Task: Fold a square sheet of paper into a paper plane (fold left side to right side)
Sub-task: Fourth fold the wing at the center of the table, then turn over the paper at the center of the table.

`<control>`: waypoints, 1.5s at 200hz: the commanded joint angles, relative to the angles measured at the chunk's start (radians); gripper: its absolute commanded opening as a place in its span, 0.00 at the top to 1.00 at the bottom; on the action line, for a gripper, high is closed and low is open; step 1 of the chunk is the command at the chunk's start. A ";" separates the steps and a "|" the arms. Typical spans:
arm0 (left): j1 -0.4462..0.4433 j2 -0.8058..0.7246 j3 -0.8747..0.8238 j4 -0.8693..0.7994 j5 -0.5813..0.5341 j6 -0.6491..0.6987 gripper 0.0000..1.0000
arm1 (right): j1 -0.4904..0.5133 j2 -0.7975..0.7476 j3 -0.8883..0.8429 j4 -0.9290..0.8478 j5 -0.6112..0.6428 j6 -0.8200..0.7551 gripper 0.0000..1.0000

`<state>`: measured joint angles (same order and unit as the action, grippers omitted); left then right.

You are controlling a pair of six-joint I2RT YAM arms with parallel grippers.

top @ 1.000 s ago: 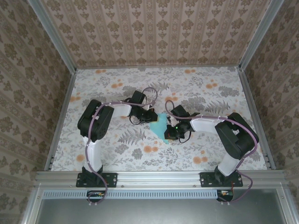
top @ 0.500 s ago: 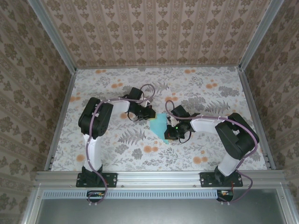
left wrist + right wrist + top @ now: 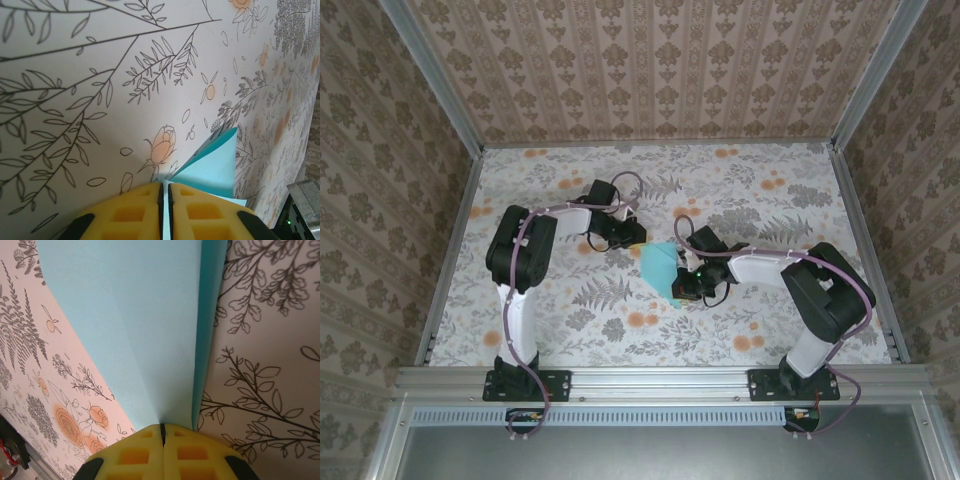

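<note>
paper (image 3: 140, 330) seen partly folded, layered; dart shape not reached. right gripper (image 3: 161, 427) closed at fold; left gripper (image 3: 165, 186) nearly closed beside corner.

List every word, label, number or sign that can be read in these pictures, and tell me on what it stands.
None: there is no readable text in any of the views.
The square sheet of paper is plain turquoise, with no print on it.
The table cover and the walls carry only flower and leaf patterns, no letters or numbers.
</note>
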<state>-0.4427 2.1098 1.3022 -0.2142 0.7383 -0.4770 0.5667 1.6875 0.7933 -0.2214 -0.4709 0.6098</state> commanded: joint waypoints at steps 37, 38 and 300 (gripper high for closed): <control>0.068 -0.141 -0.048 0.000 -0.163 0.041 0.72 | 0.009 -0.074 -0.066 0.040 0.068 0.063 0.85; 0.067 -0.144 -0.049 0.000 -0.164 0.041 0.72 | 0.009 -0.077 -0.066 0.042 0.069 0.064 0.84; -0.137 -0.249 -0.327 0.269 -0.116 -0.280 0.50 | -0.039 -0.032 0.121 0.093 0.202 -0.181 0.55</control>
<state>-0.5713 1.8469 0.9455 0.0593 0.6205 -0.7422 0.5369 1.6123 0.8677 -0.1539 -0.2443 0.4568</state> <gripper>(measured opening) 0.501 0.487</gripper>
